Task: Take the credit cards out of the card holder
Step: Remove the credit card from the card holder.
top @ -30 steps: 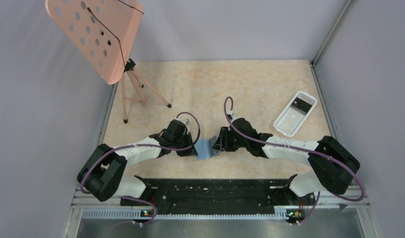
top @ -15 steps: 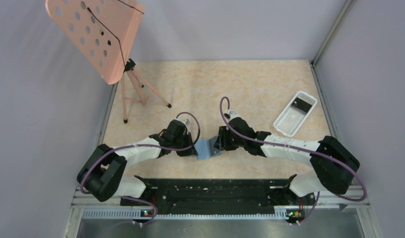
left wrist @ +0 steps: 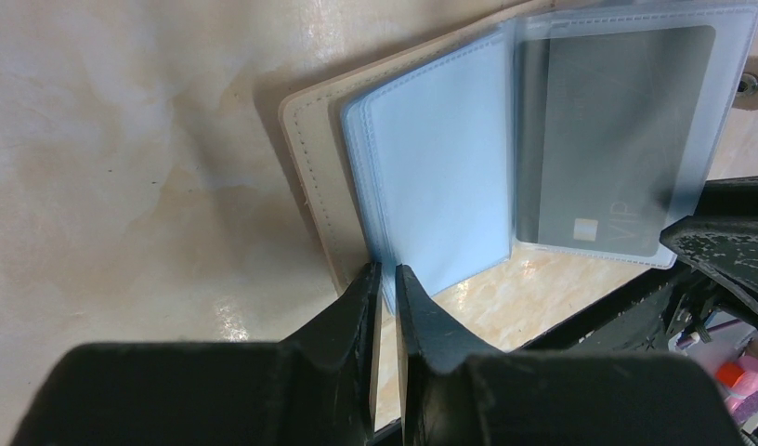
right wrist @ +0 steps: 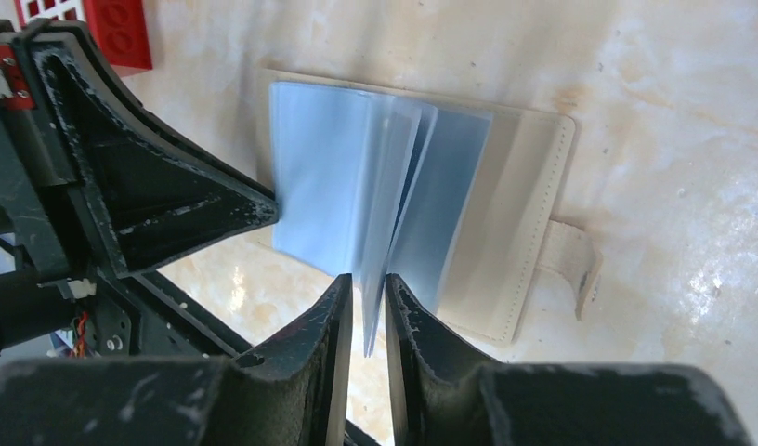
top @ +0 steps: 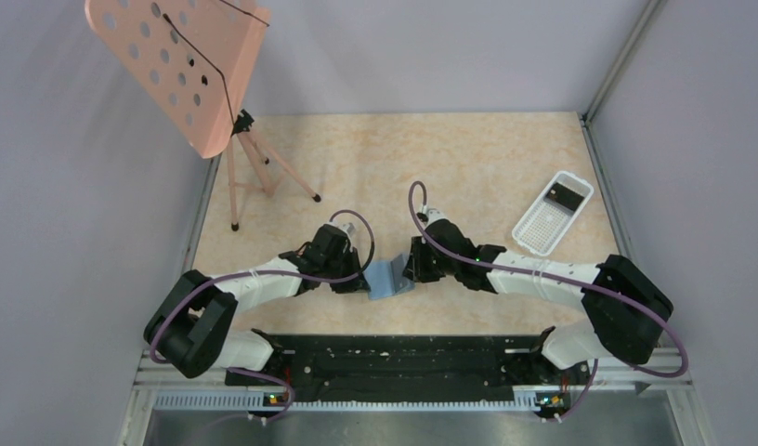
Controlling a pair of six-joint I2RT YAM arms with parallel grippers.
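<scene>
The card holder [top: 389, 277] lies open on the table between my two grippers. In the left wrist view its tan cover [left wrist: 310, 177] and light blue sleeves [left wrist: 436, 177] show, with a dark grey credit card [left wrist: 607, 139] inside a clear sleeve on the right. My left gripper [left wrist: 385, 279] is shut on the near corner of a blue sleeve. In the right wrist view my right gripper [right wrist: 368, 297] is partly open around a raised blue sleeve leaf [right wrist: 380, 214], with the tan cover [right wrist: 519, 232] and its snap tab [right wrist: 570, 260] to the right.
A white perforated tray [top: 542, 228] with a dark card [top: 563, 195] in it stands at the right. A pink music stand [top: 185, 65] on a tripod stands at the back left. A red-and-white object [right wrist: 115, 28] lies near the left gripper.
The right wrist has shifted slightly left and forward at the card holder. The left arm and the holder have barely moved.
</scene>
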